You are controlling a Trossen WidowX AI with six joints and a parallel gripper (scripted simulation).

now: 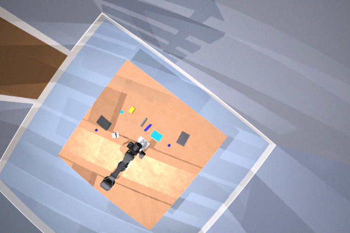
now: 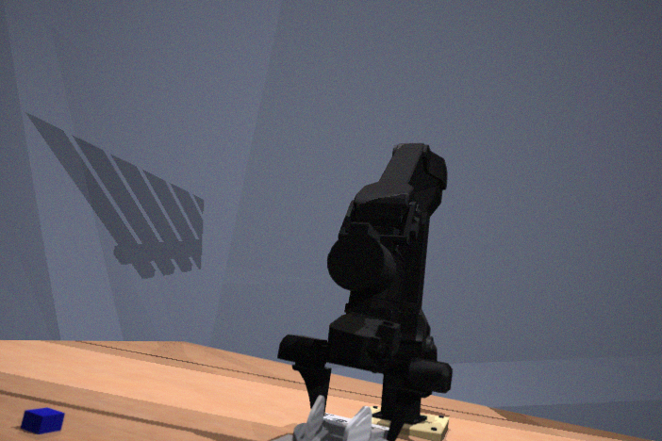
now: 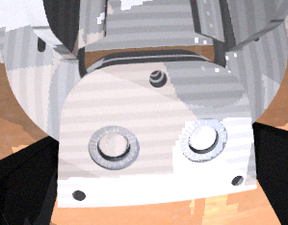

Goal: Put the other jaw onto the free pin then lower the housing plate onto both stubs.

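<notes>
My gripper (image 1: 137, 155) (image 2: 360, 413) (image 3: 154, 138) is clamped across the housing plate (image 3: 133, 103), which spans the wrist view's centre, its long axis running from finger to finger; both stubs (image 3: 113, 145) show through its round holes, slightly off-centre.

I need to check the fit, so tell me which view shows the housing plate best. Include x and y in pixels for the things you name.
The wrist view: it shows the housing plate (image 3: 157, 165) face-on, with both round openings. Exterior shows only a low sliver; top shows it tiny, partly hidden by the arm.
</notes>
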